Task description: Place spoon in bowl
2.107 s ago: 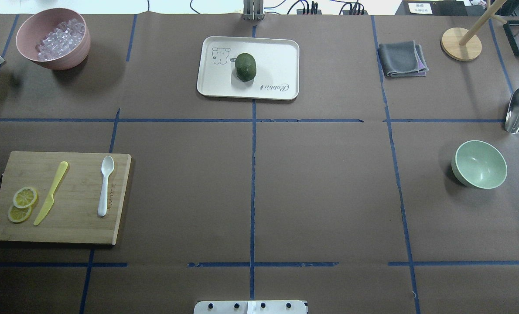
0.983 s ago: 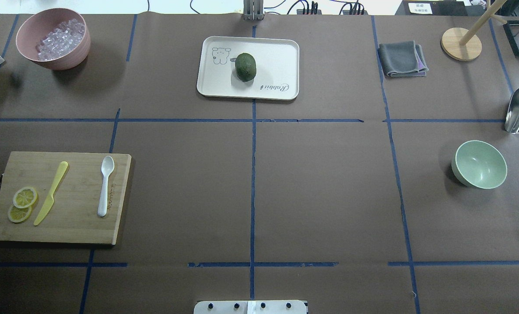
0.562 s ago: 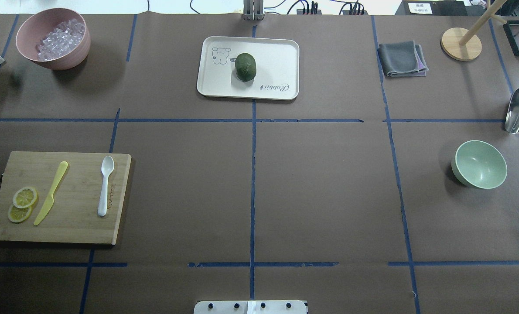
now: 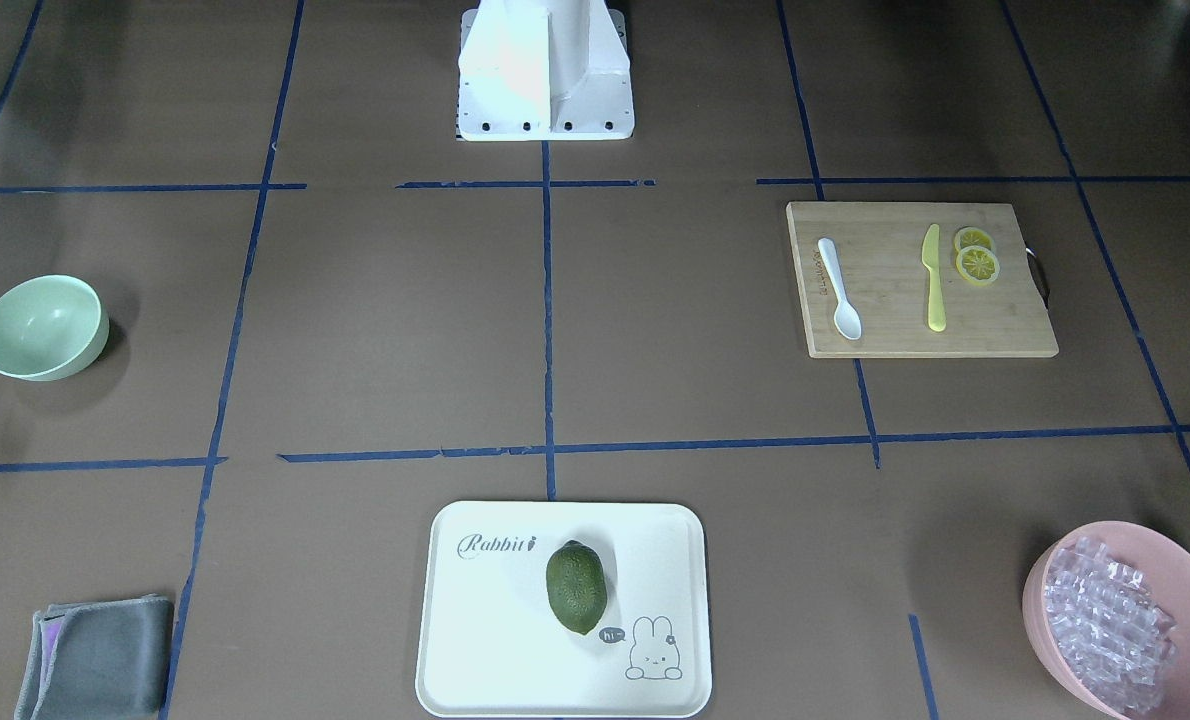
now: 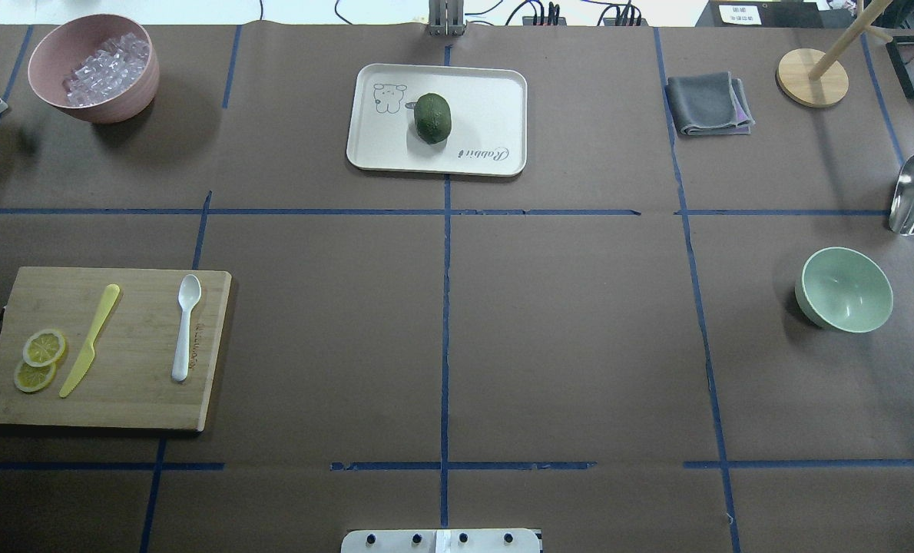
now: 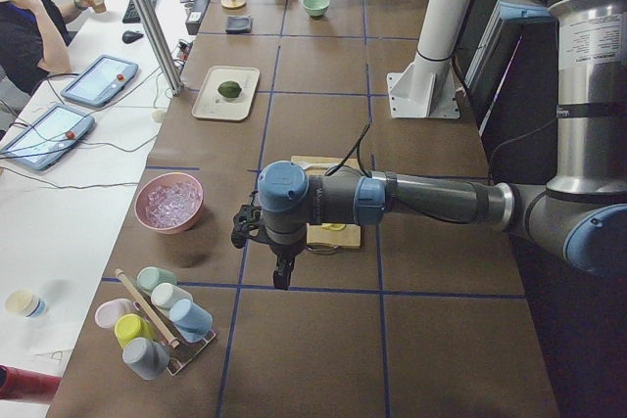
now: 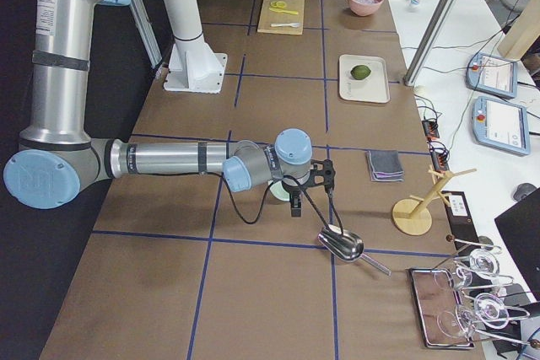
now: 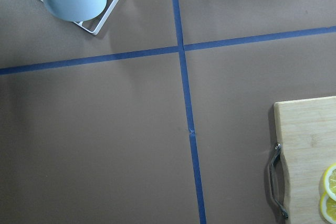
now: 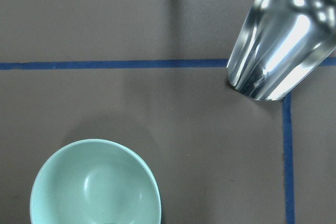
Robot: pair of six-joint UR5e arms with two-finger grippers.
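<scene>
A white spoon [image 5: 186, 326] lay flat on a wooden cutting board [image 5: 134, 399] near the tabletop's left edge, just beside a yellow knife [image 5: 90, 339]. A mint-green bowl [image 5: 846, 290] stood near the right edge, well apart. Whether the left arm's jaws or the right arm's jaws were clenched or released could not be told.

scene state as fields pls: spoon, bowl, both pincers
spoon: small white plastic spoon, flat on bamboo cutting board beside yellow plastic knife, untouched
bowl: small mint-green round bowl, upright, empty, opposite table side
left pincer: above table by board's handle end; open/shut unclear
right pincer: above table near bowl; open/shut unclear
task: not started
</scene>
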